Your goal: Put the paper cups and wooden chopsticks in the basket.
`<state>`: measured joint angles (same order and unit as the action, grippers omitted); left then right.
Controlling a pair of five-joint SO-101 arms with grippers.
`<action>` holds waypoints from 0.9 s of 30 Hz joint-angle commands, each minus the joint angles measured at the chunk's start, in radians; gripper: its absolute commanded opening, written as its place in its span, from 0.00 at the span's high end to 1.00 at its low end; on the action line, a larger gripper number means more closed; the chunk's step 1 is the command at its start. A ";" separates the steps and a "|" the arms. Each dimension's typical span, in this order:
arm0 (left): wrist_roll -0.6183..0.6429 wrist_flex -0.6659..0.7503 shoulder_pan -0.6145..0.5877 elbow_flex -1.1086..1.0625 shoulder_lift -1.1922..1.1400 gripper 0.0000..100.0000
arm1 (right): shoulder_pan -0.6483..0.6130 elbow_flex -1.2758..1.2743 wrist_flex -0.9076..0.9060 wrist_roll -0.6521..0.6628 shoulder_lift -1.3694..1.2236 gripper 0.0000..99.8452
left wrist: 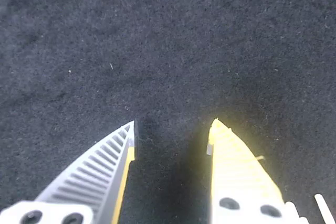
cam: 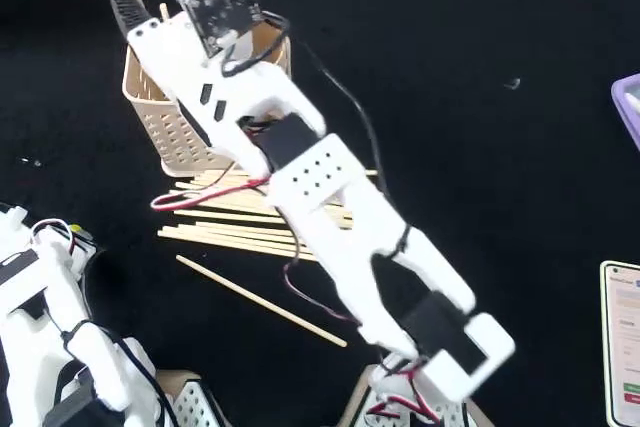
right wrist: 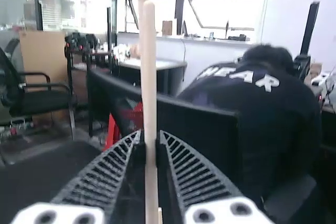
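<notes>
Over the tan basket (cam: 170,137), the right gripper (right wrist: 149,134) pinches wooden chopsticks (right wrist: 148,51) upright. More chopsticks (cam: 240,222) lie heaped on the black tabletop (cam: 480,167) beside the basket. The left gripper (left wrist: 173,125) hangs spread over the same tabletop. Beyond are an office chair (right wrist: 26,95), desks and bright windows (right wrist: 220,9).

Left arm (cam: 45,317) and right arm (cam: 320,177) are white plastic with black motor blocks; red and black cables trail the right. Left gripper (left wrist: 173,124): 1 grey ribbed finger, 1 yellow, screws at base. Right gripper (right wrist: 149,132): 2 black ribbed fingers
</notes>
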<state>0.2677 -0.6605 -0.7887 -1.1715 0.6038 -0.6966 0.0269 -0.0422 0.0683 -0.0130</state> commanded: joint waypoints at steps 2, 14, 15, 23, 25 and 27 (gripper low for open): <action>0.000 0.009 0.004 0.045 0.021 0.78 | 0.025 0.018 0.025 0.000 -0.068 0.99; 0.000 0.009 0.004 0.045 0.021 0.78 | 0.021 0.033 -0.348 -0.002 -0.015 0.83; 0.000 0.009 0.005 0.045 0.020 0.78 | 0.021 0.047 -0.393 -0.002 0.012 0.84; 0.000 0.009 0.007 0.045 0.017 0.78 | 0.017 0.027 -0.753 0.000 0.311 0.88; 0.000 0.009 0.010 0.045 0.017 0.78 | 0.015 -0.002 -0.835 0.000 0.390 0.89; 0.000 0.009 0.010 0.045 0.017 0.78 | 0.011 -0.044 -0.882 0.000 0.461 0.89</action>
<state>0.2677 -0.6605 -0.7887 -1.1715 0.6038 -0.6966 0.0130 -0.8140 0.0667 0.2723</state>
